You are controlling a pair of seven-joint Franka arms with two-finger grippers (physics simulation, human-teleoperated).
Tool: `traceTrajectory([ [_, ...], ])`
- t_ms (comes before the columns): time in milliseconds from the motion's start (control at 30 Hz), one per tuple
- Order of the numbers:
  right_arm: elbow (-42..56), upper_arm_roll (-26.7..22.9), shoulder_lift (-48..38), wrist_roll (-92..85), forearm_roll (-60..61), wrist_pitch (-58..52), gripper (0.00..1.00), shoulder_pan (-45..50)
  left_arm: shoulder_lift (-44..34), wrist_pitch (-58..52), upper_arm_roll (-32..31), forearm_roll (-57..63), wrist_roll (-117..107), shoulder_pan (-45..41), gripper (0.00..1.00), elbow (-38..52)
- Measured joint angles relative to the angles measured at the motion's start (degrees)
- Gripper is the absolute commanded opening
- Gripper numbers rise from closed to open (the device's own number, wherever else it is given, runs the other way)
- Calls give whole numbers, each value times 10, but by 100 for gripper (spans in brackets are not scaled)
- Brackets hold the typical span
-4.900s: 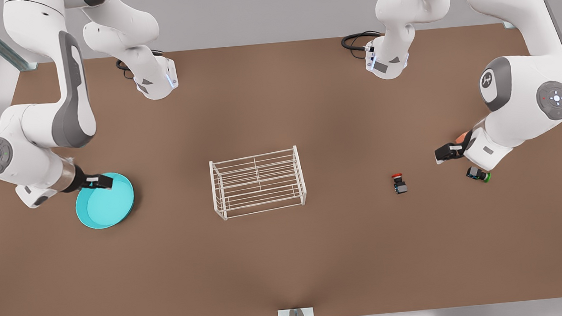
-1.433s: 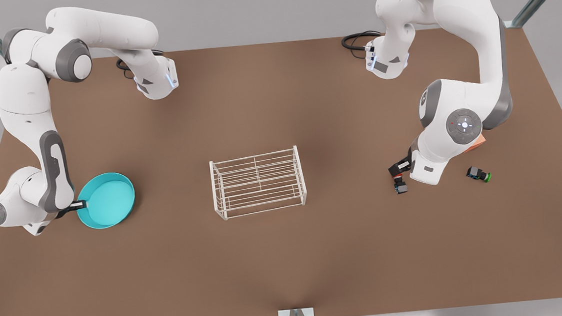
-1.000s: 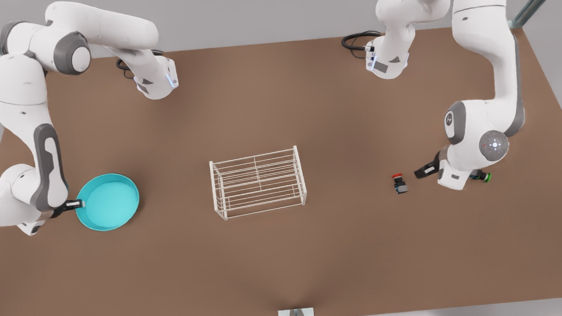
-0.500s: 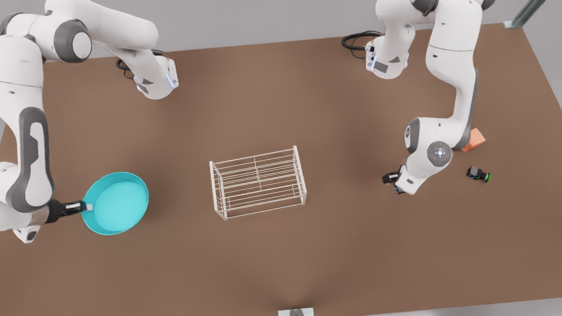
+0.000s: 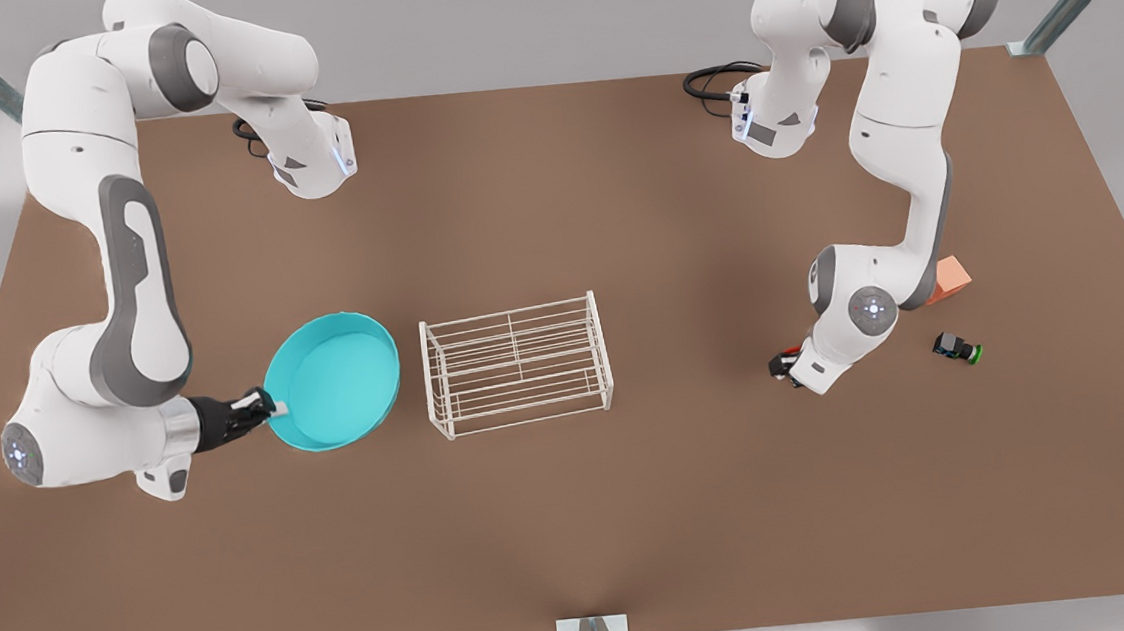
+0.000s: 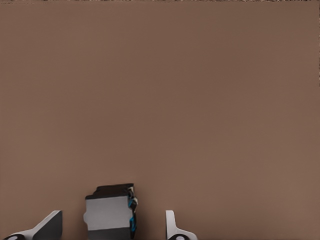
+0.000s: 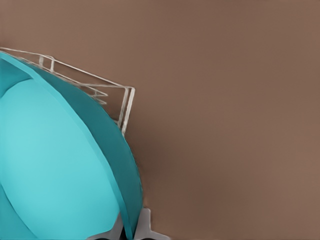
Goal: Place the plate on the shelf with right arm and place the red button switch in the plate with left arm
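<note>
The turquoise plate (image 5: 336, 378) hangs tilted just off the white wire shelf's (image 5: 516, 364) end on the front view's left. My right gripper (image 5: 269, 411) is shut on its near rim. In the right wrist view the plate (image 7: 55, 170) covers part of the shelf (image 7: 120, 100), with the gripper (image 7: 131, 231) clamped on the rim. My left gripper (image 5: 784, 363) is low over the table on the front view's right. It stands open around the red button switch (image 6: 111, 207), whose dark grey body sits between the fingers (image 6: 172, 227) with a gap on each side; its red cap is hidden.
A switch with a green cap (image 5: 957, 348) lies on the table beyond the left arm. An orange cube (image 5: 950, 277) sits behind it. Both arm bases and a black cable (image 5: 709, 78) are at the far edge. The brown table (image 5: 578, 515) stretches bare toward the front.
The right arm has carried the plate across the table to just beside the shelf. The left gripper swung off the red button switch, then came back down around it.
</note>
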Motion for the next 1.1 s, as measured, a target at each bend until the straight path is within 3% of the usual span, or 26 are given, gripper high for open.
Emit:
traceTrajectory([
  [167, 0, 1, 0, 22, -2, -7, 17, 77, 9, 13, 0, 1, 5, 0, 89, 0],
  [300, -5, 0, 3, 47, -1, -7, 17, 131, 11, 18, 0, 2, 6, 0, 45, 0],
  [367, -7, 0, 6, 62, 1, -1, 17, 153, 11, 20, 0, 5, 3, 0, 36, 0],
  [533, -8, -1, 18, 103, 18, 28, 17, 194, -24, 2, 0, 11, -10, -2, 35, 15],
  [733, -4, -2, 39, 148, 26, 72, 19, 209, -42, -127, -4, 14, -44, -68, 35, 169],
  [767, -4, -3, 40, 154, 26, 77, 51, 208, -43, -161, -4, 14, -55, -97, 35, 212],
  [800, -4, -4, 40, 160, 25, 82, 100, 208, -43, -195, -4, 14, -68, -127, 35, 248],
  [967, 22, -42, -16, 185, 20, 97, 100, 189, -33, -312, -93, -5, -154, -183, 35, 372],
  [1100, 96, -56, -56, 198, -17, 25, 100, 39, 8, -337, -119, -14, -243, -240, 35, 446],
])
